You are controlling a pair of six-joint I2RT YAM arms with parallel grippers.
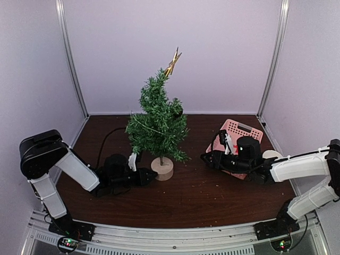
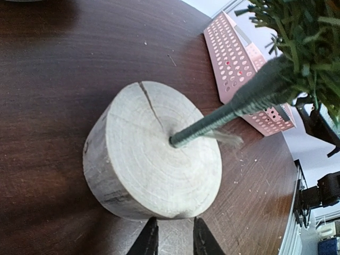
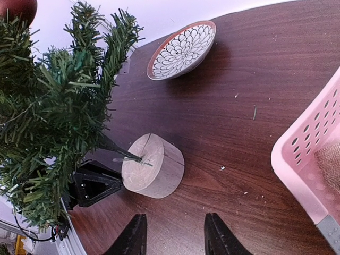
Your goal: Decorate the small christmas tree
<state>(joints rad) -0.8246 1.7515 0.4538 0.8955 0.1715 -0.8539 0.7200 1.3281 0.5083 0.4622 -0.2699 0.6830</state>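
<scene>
Judging by the gold star [image 1: 172, 62] and red ball [image 3: 16, 8], the small christmas tree [image 1: 158, 119] at mid-table is partly dressed — most branches look bare. My left gripper [image 2: 172, 236], barely parted by the stump [image 2: 154, 154], and my right gripper [image 3: 175, 228], half open, hold nothing.

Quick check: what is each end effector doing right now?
Left end effector: narrowly open, holding nothing, tips right at the tree's stump base.
Right end effector: open, holding nothing.

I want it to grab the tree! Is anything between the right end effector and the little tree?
No, nothing visible. Only bare table lies between the right end effector and the wooden base of the small christmas tree.
</scene>
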